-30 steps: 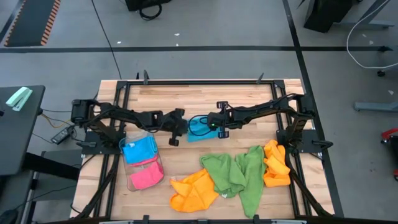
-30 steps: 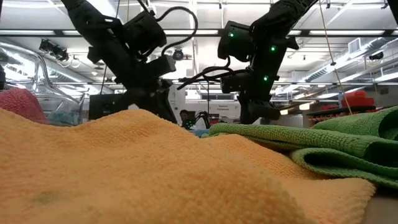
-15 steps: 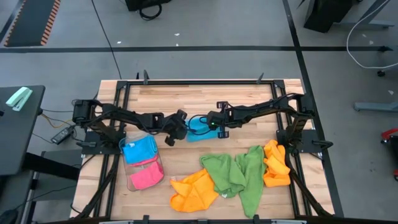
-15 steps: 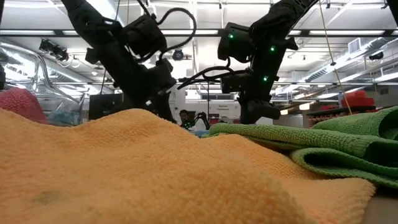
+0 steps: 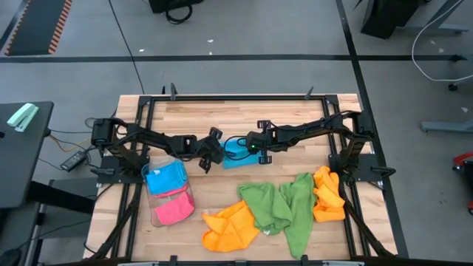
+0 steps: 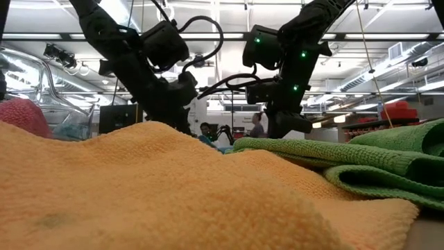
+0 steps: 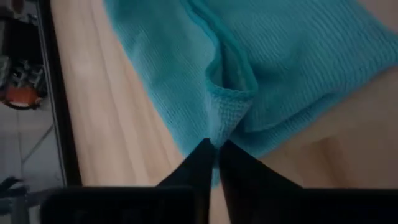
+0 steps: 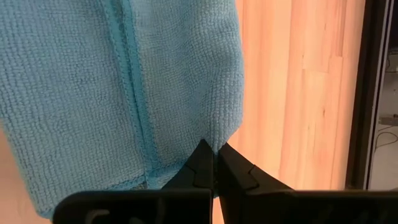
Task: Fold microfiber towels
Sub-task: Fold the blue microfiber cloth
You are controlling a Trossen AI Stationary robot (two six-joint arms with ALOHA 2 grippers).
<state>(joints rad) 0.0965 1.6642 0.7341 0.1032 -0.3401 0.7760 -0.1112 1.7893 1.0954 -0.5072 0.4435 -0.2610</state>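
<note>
Clear tray (image 5: 168, 209): near-left part of the table (image 5: 192, 118), holding a folded sky blue towel (image 5: 165, 178) at its far end and a pink towel (image 5: 174, 210) at its near end.
Left tool (image 5: 209, 151): reaching in from the left to mid-table, fingers (image 7: 198, 163) pinched closed on a raised fold at the left edge of the blue towel (image 5: 238, 151).
Blue towel: lies flat on the wood in the middle of the table, between the two tools; part of it is doubled over, with a stitched hem showing.
Right tool (image 5: 260, 149): reaching in from the right, fingers (image 8: 235, 168) nipped together on the towel's right edge, cloth caught between the tips.
Orange towel (image 5: 230, 226): crumpled at the near edge, centre of the table, touching the green ones.
Green towels (image 5: 284, 208): bunched heap just right of it, near side.
Second orange towel (image 5: 327, 194): rumpled, farthest right, against the green heap.
Room behind: people stand well beyond the table in the low view.
</note>
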